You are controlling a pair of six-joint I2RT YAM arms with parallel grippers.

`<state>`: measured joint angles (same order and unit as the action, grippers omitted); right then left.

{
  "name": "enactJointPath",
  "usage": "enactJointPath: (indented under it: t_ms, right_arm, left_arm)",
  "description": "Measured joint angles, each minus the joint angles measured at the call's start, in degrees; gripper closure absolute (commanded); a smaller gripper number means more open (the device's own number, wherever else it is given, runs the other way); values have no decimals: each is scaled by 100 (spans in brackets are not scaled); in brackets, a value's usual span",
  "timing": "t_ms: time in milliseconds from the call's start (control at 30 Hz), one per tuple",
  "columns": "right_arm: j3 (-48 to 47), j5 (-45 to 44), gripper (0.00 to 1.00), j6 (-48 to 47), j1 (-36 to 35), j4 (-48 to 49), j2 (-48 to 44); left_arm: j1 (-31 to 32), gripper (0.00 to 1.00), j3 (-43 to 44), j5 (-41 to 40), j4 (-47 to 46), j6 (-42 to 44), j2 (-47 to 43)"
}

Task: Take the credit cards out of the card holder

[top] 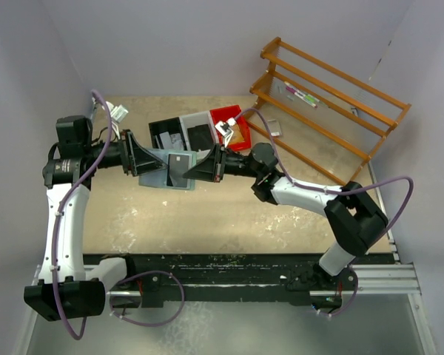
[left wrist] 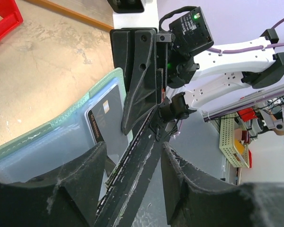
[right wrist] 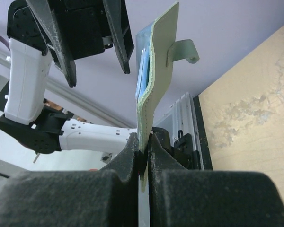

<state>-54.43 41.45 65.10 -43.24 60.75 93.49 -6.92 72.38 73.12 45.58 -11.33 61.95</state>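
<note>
While right hand pinches card holder edge, left hand spread

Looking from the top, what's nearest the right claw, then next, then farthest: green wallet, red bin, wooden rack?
1. Pinched in the right claw: pale mint-green folding card holder.
2. Just behind the claw: red plastic bin.
3. Far back right: orange wooden rack.

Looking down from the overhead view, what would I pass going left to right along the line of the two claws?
The left gripper, the card holder, the right gripper, then the wooden rack.
</note>
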Motion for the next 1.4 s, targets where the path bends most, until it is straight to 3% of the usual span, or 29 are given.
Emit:
enactJointPath:
  t_ms: [433, 767, 1100, 1400]
  right_arm:
    - [-216, 33, 100, 205, -74, 262, 92]
    - [-216, 85, 100, 251, -90, 328, 120]
    - [-216, 321, 100, 654, -48, 1034, 581]
    - [-216, 380, 96, 892, -22, 1397, 682]
  left_arm:
    - [-2, 65, -33, -15, 299, 245, 131]
    - [-7, 69, -127, -76, 273, 232, 142]
    - [-59, 72, -479, -48, -24, -63, 142]
    - [-96, 93, -549, 103, -275, -271, 144]
